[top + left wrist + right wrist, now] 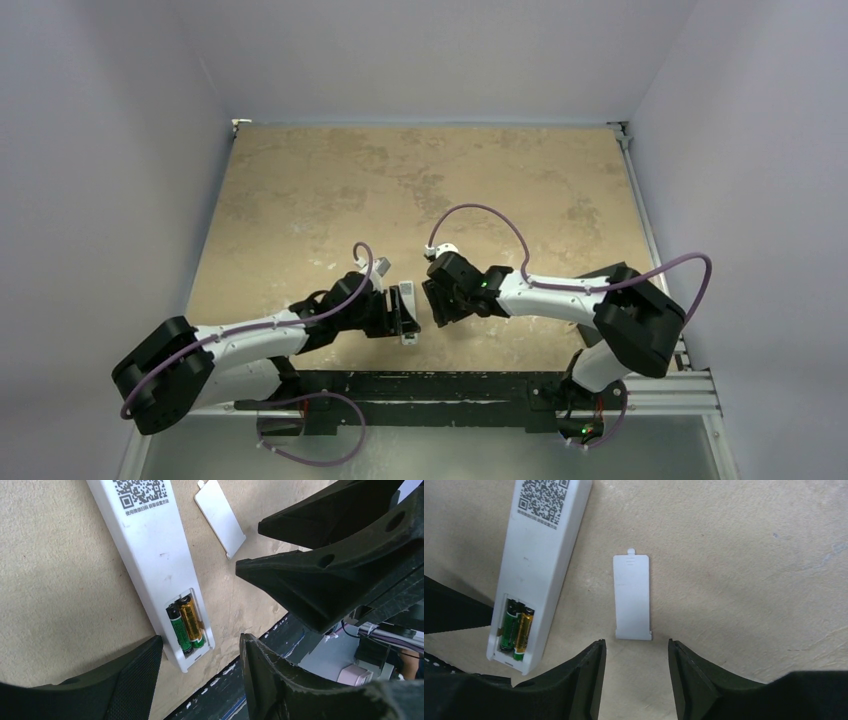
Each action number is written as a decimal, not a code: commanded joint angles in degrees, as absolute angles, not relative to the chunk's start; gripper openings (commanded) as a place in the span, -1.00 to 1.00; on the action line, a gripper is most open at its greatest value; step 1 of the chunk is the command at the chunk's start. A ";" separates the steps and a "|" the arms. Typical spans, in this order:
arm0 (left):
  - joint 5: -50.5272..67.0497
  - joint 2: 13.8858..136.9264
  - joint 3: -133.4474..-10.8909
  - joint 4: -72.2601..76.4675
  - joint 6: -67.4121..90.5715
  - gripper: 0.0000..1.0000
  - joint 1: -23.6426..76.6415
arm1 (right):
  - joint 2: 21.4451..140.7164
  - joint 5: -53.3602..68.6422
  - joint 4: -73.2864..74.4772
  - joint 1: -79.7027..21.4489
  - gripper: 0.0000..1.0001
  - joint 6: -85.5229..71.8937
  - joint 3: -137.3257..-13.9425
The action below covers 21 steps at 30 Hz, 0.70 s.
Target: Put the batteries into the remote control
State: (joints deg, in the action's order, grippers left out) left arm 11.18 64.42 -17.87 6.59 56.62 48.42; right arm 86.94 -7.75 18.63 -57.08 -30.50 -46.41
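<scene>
The white remote control point(150, 545) lies back up on the tan table, its QR label showing. Its battery recess is uncovered and holds both batteries side by side: a dark, green-wrapped one point(179, 630) and a gold one point(191, 622). They also show in the right wrist view, the dark one point(510, 625) and the gold one point(523, 630), inside the remote point(544, 550). My left gripper point(200, 649) is open and empty, straddling the recess end. My right gripper point(636, 647) is open and empty, just short of the loose white battery cover point(633, 597).
The cover point(220, 517) lies flat beside the remote. In the top view both grippers, left point(405, 312) and right point(435, 300), meet close together near the table's front edge point(440, 372), where the black mounting rail runs.
</scene>
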 commanded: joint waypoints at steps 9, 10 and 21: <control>10.68 66.25 -18.25 10.85 57.93 0.15 49.70 | 90.79 -9.81 17.23 -58.44 0.14 -30.41 -51.62; 10.64 66.27 -18.34 10.89 57.99 0.15 49.74 | 91.05 -10.19 17.37 -58.45 0.14 -30.41 -51.79; 10.55 67.99 -18.76 12.58 58.41 0.15 50.66 | 93.37 -12.61 18.19 -58.54 0.11 -30.52 -53.25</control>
State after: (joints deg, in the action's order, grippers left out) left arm 10.90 67.07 -17.87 9.19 57.98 50.04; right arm 92.90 -10.07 18.33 -58.17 -30.48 -50.98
